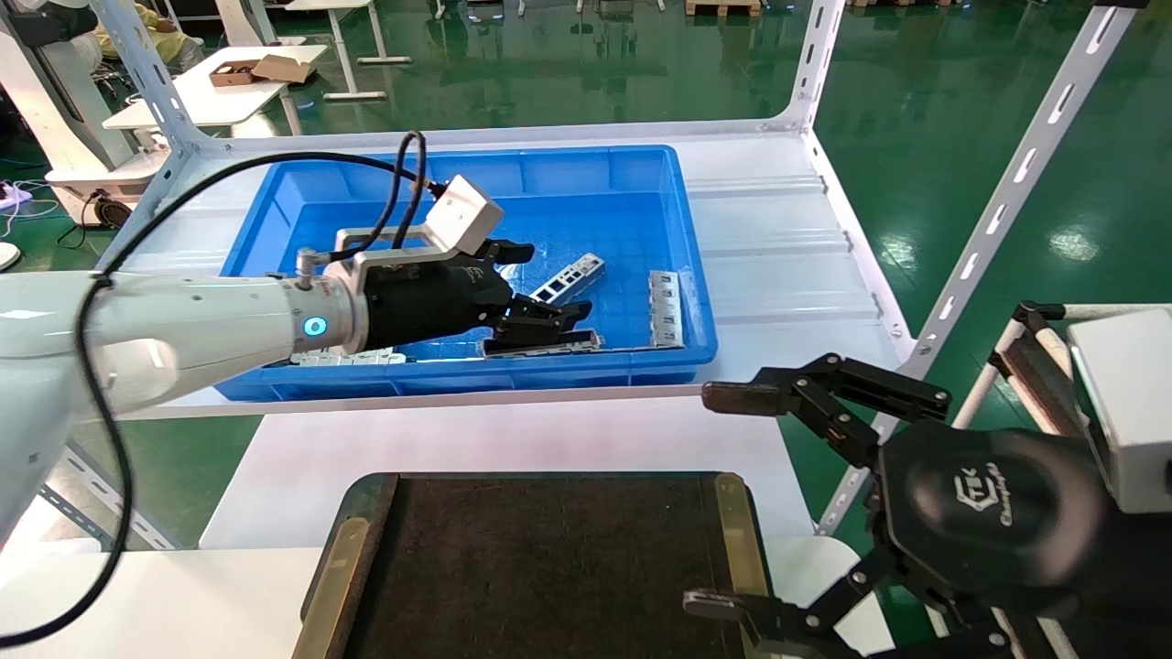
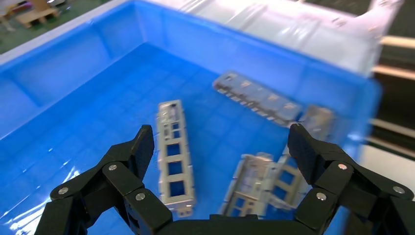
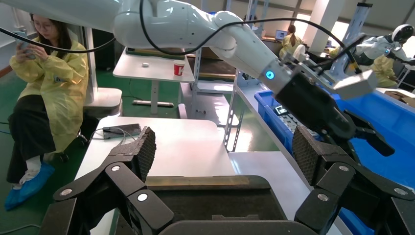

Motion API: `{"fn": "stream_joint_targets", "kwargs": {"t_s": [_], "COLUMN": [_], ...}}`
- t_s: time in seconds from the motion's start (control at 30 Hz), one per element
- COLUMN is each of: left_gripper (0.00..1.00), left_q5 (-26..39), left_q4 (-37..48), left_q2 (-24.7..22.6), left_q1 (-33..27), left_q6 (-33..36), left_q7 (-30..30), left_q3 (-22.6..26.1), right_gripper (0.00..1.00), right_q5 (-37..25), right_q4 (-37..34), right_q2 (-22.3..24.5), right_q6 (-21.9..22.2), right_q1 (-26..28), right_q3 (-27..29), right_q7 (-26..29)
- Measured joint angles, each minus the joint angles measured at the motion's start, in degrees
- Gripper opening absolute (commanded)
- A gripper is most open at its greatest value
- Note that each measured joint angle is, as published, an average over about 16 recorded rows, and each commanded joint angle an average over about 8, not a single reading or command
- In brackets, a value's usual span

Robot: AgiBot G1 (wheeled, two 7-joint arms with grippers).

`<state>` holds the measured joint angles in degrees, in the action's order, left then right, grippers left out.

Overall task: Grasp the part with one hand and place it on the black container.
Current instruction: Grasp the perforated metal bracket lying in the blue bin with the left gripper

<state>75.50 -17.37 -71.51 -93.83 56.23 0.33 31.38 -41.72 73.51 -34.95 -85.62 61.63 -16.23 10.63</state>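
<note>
The part (image 1: pixel 569 279), a small silver bar with window cut-outs, lies on the floor of the blue bin (image 1: pixel 275 206). My left gripper (image 1: pixel 548 286) is open inside the bin, just above the part and not touching it. In the left wrist view the part (image 2: pixel 173 156) lies close to one finger of the open left gripper (image 2: pixel 221 144). The black container (image 1: pixel 549 558), a flat tray with brass rails, sits at the table's front and holds nothing. My right gripper (image 1: pixel 714 499) is open and empty beside its right rail; the right wrist view shows this gripper (image 3: pixel 222 149) above the tray (image 3: pixel 210 205).
A longer dark-hollowed housing (image 1: pixel 540 345) lies under the left gripper; it also shows in the left wrist view (image 2: pixel 264 183). A flat tabbed strip (image 1: pixel 667 308) lies at the bin's right wall. Another grey piece (image 1: pixel 348 359) lies by the bin's front wall. White shelf posts (image 1: pixel 998 210) stand to the right.
</note>
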Motion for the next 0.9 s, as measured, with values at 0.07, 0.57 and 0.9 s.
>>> {"fn": "stream_joint_targets", "kwargs": {"t_s": [0.07,0.57,0.9], "left_gripper": [1.0,0.0,0.0], "left_q5": [0.19,-0.71,-0.94], "left_q4": [2.74,11.87,11.27], "left_q2": [-1.34,-6.08,-6.24], "left_q1": [-0.71,-2.42,-1.31], "left_q6": [-1.64,-8.03,-9.0], "left_q7": [0.99,1.05,-0.69], "left_q3": [0.0,-0.06,1.16], "right_gripper": [1.0,0.0,0.0], "right_q5": [0.01,0.05,0.08], "right_q4": [0.0,0.0,0.0], "right_q2": [0.0,0.03,0.05], "right_q6": [0.0,0.03,0.05], "right_q1": [0.0,0.01,0.02], "right_q3": [-0.01,-0.07,-0.11], "right_q7": [0.0,-0.04,-0.06]}}
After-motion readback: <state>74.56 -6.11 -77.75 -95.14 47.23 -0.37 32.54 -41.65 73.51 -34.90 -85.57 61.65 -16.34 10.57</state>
